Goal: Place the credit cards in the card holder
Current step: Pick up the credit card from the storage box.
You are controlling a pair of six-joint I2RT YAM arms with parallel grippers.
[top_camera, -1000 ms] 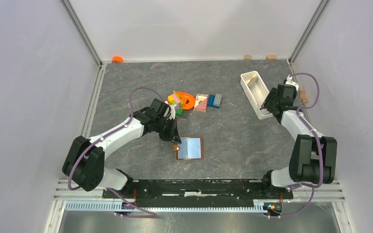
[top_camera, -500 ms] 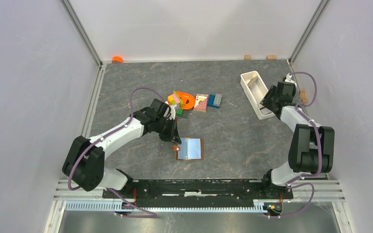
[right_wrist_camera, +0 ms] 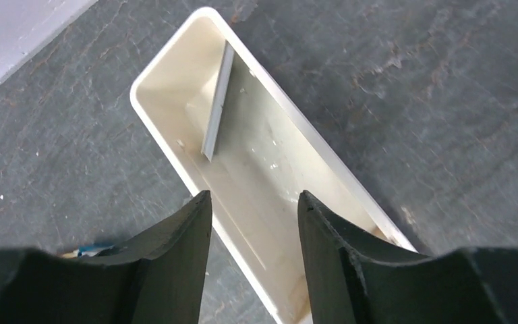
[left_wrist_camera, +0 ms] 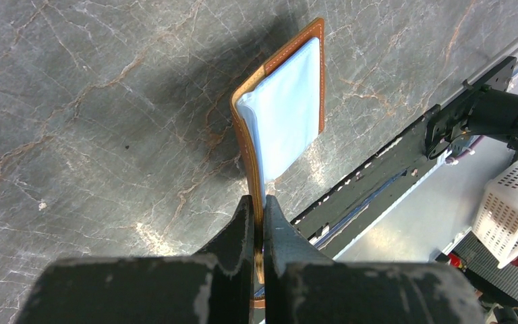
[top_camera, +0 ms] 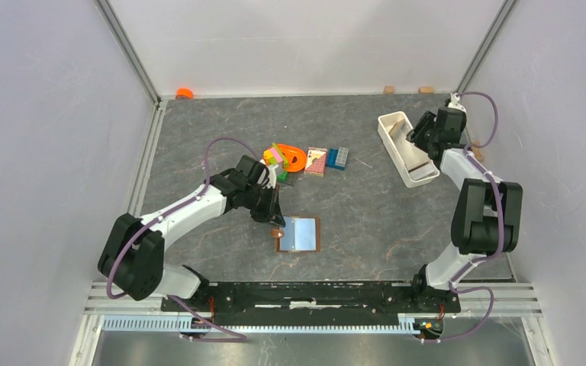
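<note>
One grey card (right_wrist_camera: 217, 101) in tray (right_wrist_camera: 175, 165), right pincer (right_wrist_camera: 254, 202) released; left pincer (left_wrist_camera: 257, 209) clamps card holder (left_wrist_camera: 241, 135) bearing blue sleeves (left_wrist_camera: 286, 115).

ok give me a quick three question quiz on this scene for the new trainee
1. True or false: the left tool is shut on the edge of the card holder.
2. What does the right tool hang over? A) blue toy bricks B) white tray C) orange ring
3. Fill in: the sleeves showing in the open card holder are light ____.

Key: 1 true; 2 B; 3 blue
</note>
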